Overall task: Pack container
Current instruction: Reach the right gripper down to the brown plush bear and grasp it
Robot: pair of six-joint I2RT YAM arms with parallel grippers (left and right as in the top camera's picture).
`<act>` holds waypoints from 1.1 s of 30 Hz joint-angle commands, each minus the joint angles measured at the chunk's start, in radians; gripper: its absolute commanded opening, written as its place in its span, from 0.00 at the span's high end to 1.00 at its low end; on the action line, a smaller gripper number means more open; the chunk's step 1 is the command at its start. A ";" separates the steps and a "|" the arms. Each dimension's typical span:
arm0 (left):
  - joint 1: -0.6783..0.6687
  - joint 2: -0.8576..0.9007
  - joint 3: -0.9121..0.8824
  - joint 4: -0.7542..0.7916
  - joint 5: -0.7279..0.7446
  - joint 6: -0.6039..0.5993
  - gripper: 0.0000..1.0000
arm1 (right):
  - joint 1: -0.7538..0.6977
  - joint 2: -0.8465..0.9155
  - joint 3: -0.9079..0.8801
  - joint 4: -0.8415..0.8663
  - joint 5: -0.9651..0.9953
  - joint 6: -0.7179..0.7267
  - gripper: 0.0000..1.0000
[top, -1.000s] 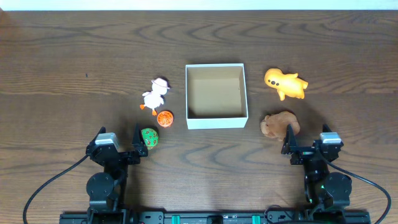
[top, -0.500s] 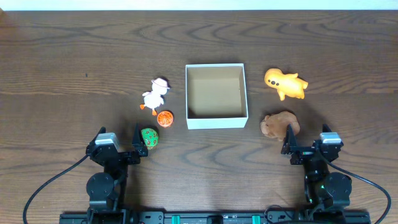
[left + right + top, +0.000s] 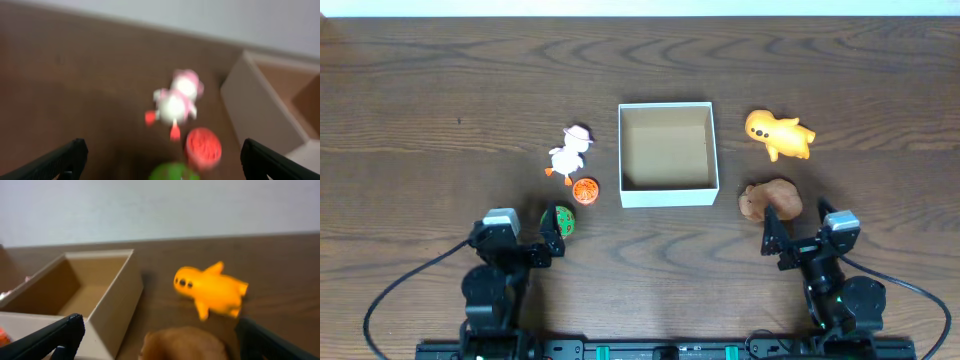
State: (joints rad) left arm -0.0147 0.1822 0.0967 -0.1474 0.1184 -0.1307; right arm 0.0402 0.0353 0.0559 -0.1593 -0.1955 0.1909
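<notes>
The left gripper [image 3: 551, 240] and right gripper [image 3: 772, 238] are held spread, pointing forward nearly level, high above the green toy [image 3: 560, 220] and brown plush [image 3: 769, 199].

One container [image 3: 669, 195], five small toys [image 3: 779, 134]

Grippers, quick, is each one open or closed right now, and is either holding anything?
Left gripper: open, holding nothing.
Right gripper: open, holding nothing.
</notes>
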 commanded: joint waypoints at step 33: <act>0.134 1.144 1.085 -0.631 0.020 0.180 0.02 | -0.014 1.447 1.255 -0.780 0.006 -0.143 0.01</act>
State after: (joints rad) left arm 0.1097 1.3209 1.1641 -0.7750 0.1318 0.0341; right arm 0.0399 1.4582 1.2907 -0.9554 -0.1688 -0.0032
